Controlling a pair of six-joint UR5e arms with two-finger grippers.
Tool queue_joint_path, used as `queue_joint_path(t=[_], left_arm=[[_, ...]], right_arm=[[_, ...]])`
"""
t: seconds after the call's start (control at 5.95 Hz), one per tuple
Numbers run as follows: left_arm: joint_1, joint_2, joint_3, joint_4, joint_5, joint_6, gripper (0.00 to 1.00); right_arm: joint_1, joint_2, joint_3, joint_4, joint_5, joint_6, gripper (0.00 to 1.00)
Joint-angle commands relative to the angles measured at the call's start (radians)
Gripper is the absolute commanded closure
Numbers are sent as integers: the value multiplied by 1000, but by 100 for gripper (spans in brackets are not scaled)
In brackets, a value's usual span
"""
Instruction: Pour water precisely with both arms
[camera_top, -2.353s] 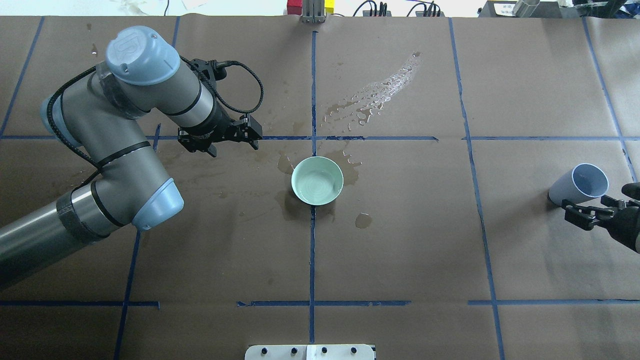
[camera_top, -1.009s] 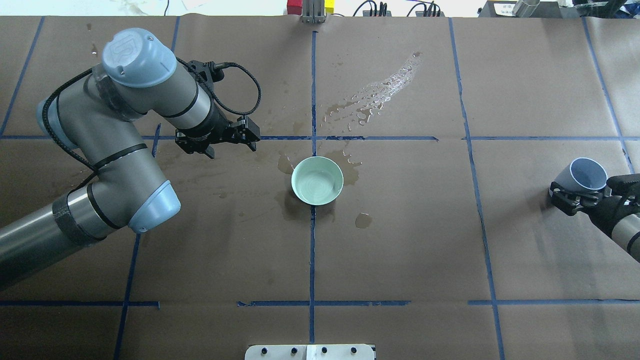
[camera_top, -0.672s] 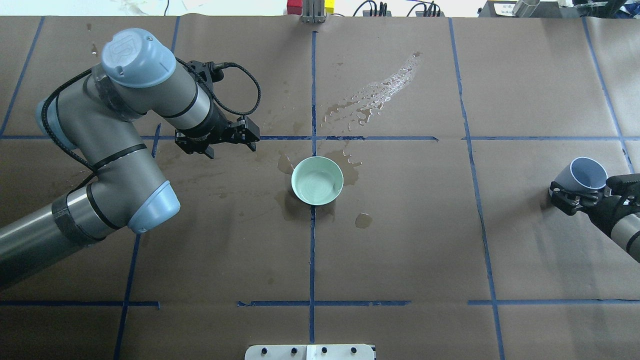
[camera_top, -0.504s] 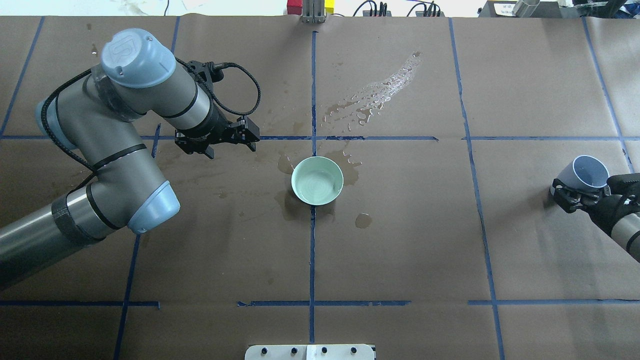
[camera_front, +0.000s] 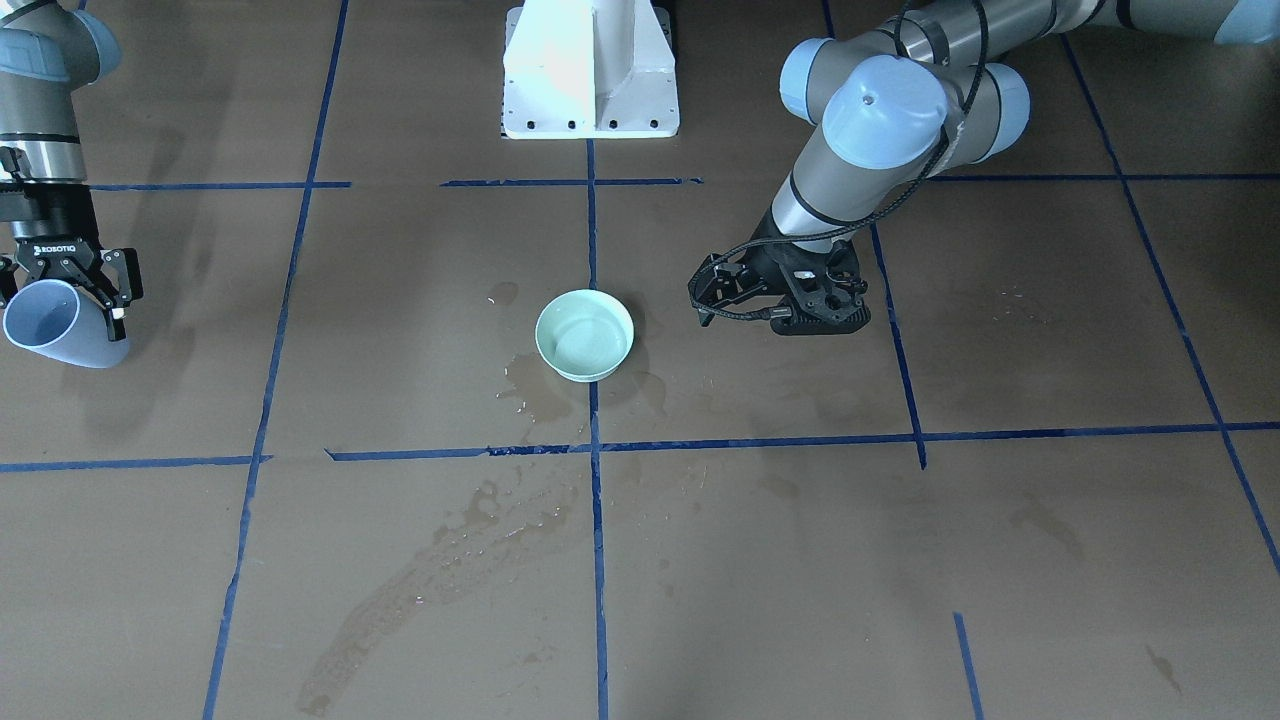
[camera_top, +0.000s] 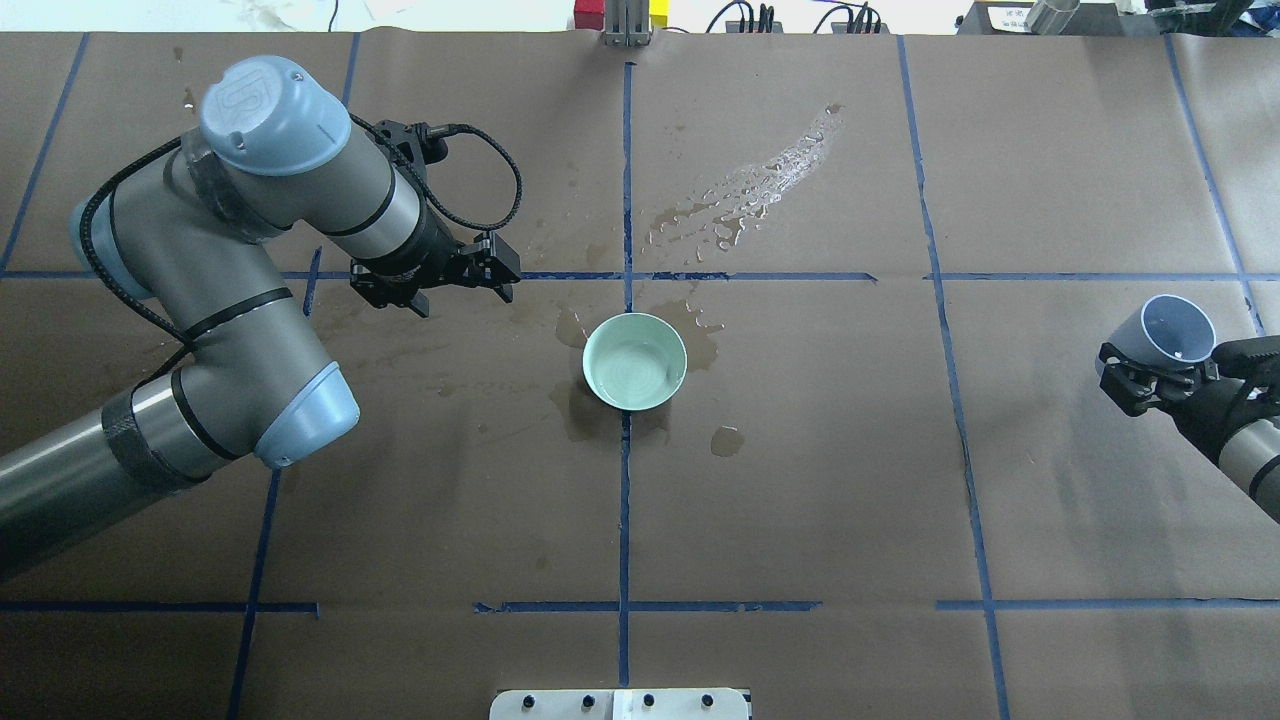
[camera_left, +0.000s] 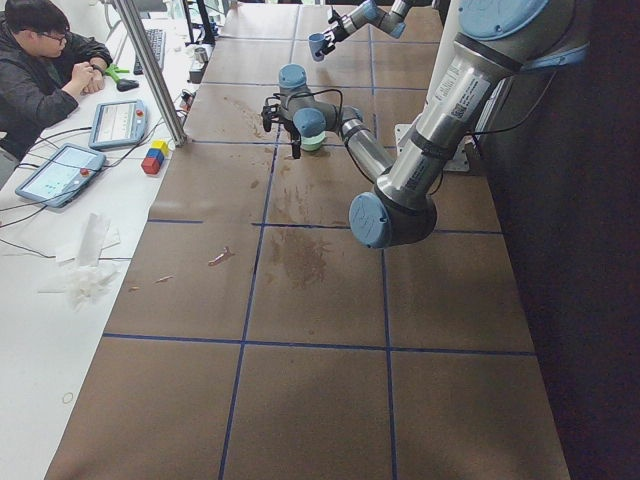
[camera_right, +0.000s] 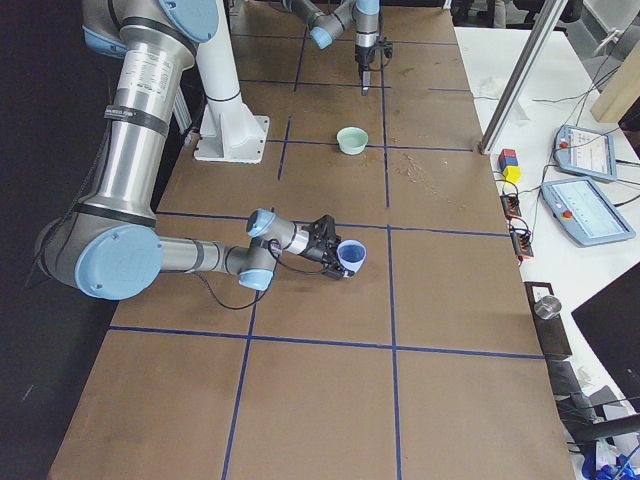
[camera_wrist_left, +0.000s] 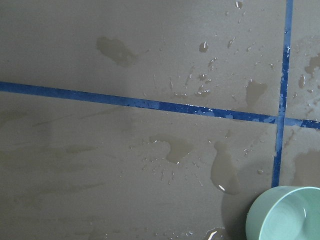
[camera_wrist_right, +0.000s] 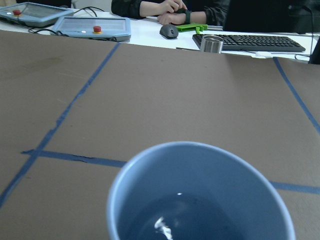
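Note:
My right gripper (camera_top: 1152, 372) is shut on a pale blue cup (camera_top: 1172, 333) at the table's far right and holds it about upright above the paper. The right wrist view shows a little clear water (camera_wrist_right: 172, 220) in the bottom of the cup (camera_wrist_right: 200, 160). A mint green bowl (camera_top: 635, 362) stands at the table's middle and also shows in the front view (camera_front: 585, 335). My left gripper (camera_top: 463, 292) is open and empty, pointing down, to the left of and behind the bowl. The bowl's rim (camera_wrist_left: 287, 212) is at the lower right of the left wrist view.
Spilled water beads lie on the brown paper (camera_top: 760, 185) behind the bowl, with dark wet patches (camera_top: 727, 440) around it. Blue tape lines (camera_top: 625, 500) grid the table. The white pedestal (camera_front: 590, 70) stands at the robot's side. An operator (camera_left: 45, 70) sits beyond the table.
My right gripper, open beside the upright cup 2.4 s ago, has closed on it and lifted it slightly. The left arm has shifted only a little.

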Motion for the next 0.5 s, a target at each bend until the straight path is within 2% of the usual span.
queue_joint_path(t=[0.0, 0.17, 0.34], left_arm=[[0, 0, -1, 0, 0, 0, 0], [0, 0, -1, 0, 0, -1, 0], [0, 0, -3, 0, 0, -3, 0]], right_arm=[[-1, 19, 111, -7, 1, -228, 91], [-3, 60, 120, -27, 4, -243, 88], [-3, 128, 123, -106, 4, -243, 87]])
